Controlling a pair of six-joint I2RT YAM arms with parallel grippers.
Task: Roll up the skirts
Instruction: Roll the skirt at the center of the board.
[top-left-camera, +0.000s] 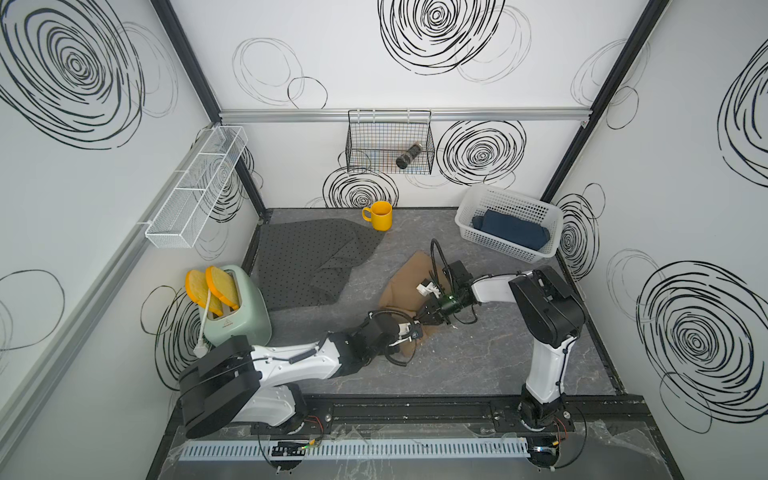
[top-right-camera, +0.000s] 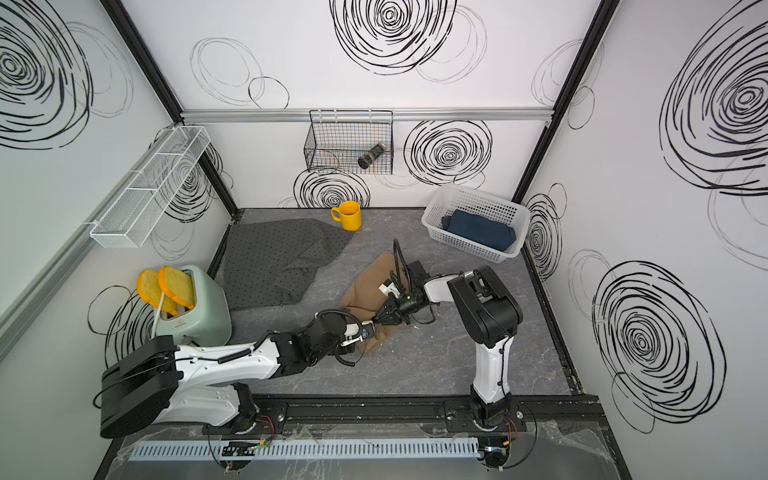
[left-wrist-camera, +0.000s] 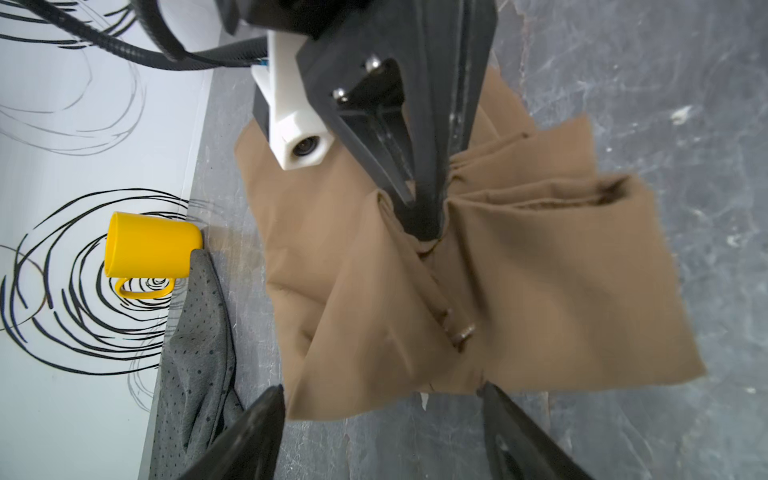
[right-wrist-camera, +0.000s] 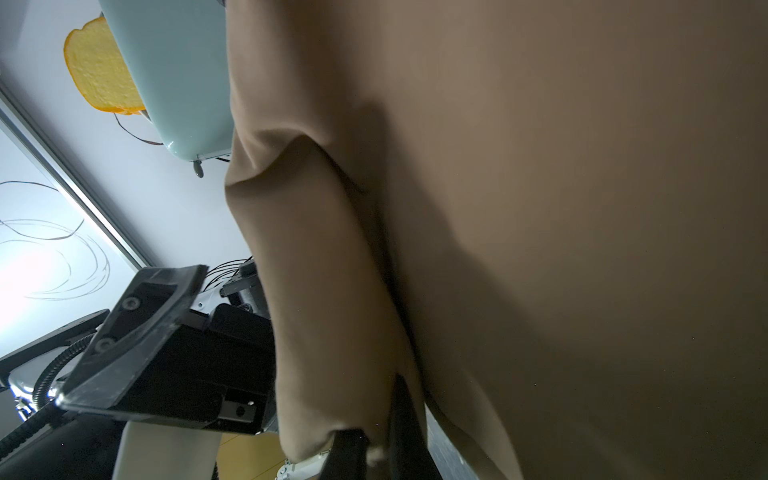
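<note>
The tan-brown skirt (top-left-camera: 405, 282) (top-right-camera: 365, 284) lies bunched in folds mid-table. My right gripper (top-left-camera: 423, 319) (top-right-camera: 379, 319) (left-wrist-camera: 424, 220) (right-wrist-camera: 376, 440) is shut on a pinch of its cloth, lifting a fold. My left gripper (top-left-camera: 417, 334) (top-right-camera: 370, 332) (left-wrist-camera: 382, 399) is open at the skirt's (left-wrist-camera: 540, 291) near edge, its fingertips (left-wrist-camera: 274, 399) either side of the hem, holding nothing. The dark grey dotted skirt (top-left-camera: 307, 262) (top-right-camera: 274, 262) (left-wrist-camera: 195, 374) lies spread at the back left. The dark blue skirt (top-left-camera: 513, 232) (top-right-camera: 482, 232) sits folded in the white basket (top-left-camera: 498, 199).
A yellow mug (top-left-camera: 379, 216) (left-wrist-camera: 149, 245) stands by the back wall, touching the dotted skirt's corner. A green toaster (top-left-camera: 237, 316) (right-wrist-camera: 174, 75) with bread slices sits at the left. A black wire basket (top-left-camera: 390, 141) and a white wire shelf (top-left-camera: 195, 187) hang on the walls.
</note>
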